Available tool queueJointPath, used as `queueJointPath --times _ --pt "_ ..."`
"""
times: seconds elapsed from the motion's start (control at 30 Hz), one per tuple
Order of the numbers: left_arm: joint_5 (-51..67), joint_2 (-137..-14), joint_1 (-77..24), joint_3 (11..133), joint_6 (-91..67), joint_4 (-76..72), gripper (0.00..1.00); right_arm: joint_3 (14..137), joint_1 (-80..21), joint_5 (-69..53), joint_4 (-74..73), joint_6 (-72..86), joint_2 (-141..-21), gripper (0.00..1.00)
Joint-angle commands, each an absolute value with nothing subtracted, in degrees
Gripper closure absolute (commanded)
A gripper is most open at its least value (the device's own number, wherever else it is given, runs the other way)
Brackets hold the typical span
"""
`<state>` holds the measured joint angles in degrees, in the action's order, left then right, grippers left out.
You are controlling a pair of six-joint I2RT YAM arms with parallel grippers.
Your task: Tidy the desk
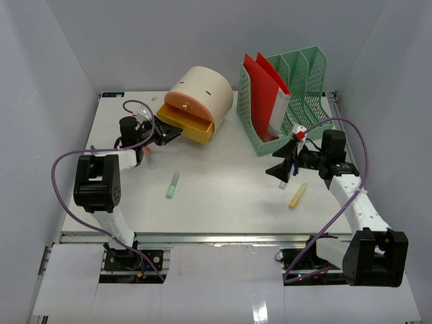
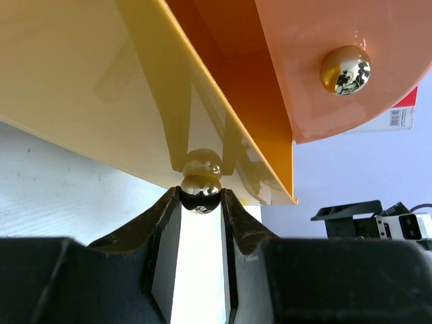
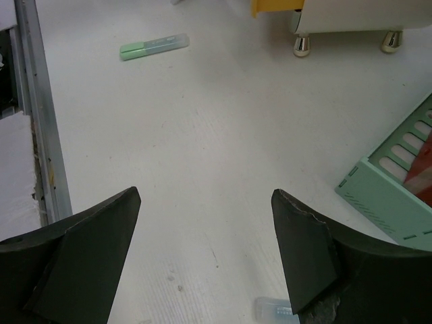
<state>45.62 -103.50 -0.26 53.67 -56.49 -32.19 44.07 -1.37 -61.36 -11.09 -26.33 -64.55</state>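
Note:
The white desk (image 1: 229,196) holds a cream drawer box (image 1: 201,94) with its yellow drawer (image 1: 187,125) pulled out. My left gripper (image 1: 162,133) is at the drawer's front. In the left wrist view my left gripper (image 2: 200,196) is shut on the drawer's small gold knob (image 2: 201,191). My right gripper (image 1: 282,169) hovers over the desk's right part. In the right wrist view my right gripper (image 3: 206,223) is open and empty above the bare desk (image 3: 202,121).
A green highlighter (image 1: 173,183) lies mid-desk, also in the right wrist view (image 3: 154,46). A yellow highlighter (image 1: 297,196) lies right of centre. A small clear item (image 3: 273,310) lies by my right finger. A green file rack (image 1: 287,94) with red folders (image 1: 264,91) stands back right. The orange upper drawer has a gold knob (image 2: 345,69).

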Motion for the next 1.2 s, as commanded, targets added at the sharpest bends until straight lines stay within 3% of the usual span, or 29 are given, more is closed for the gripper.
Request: queueJointPath --times 0.0,0.17,0.63,0.8,0.97,1.17 --pt "47.99 -98.98 1.76 52.75 -53.45 -31.03 0.73 43.51 -0.97 -60.14 -8.88 -26.89 -65.64 0.15" --pt "48.51 -97.99 2.29 53.19 -52.73 -29.77 0.68 43.33 -0.79 -58.61 -8.97 -27.16 -66.19 0.15" --pt "50.41 -91.34 3.63 54.17 -45.24 -21.26 0.13 45.21 -0.62 -53.76 -13.1 -30.09 -68.0 0.15" --pt "43.85 -79.15 4.83 52.23 -33.04 -8.1 0.1 48.22 -0.7 -46.37 -21.84 -33.27 -67.96 0.13" --pt "33.37 -63.41 4.92 46.51 -25.8 2.68 0.02 48.25 -0.7 -29.55 -25.46 -33.02 -65.72 0.03" --pt "29.38 -47.75 5.01 39.46 -20.75 10.97 0.02 46.33 -0.7 -10.68 -22.41 -19.11 -63.88 0.1"
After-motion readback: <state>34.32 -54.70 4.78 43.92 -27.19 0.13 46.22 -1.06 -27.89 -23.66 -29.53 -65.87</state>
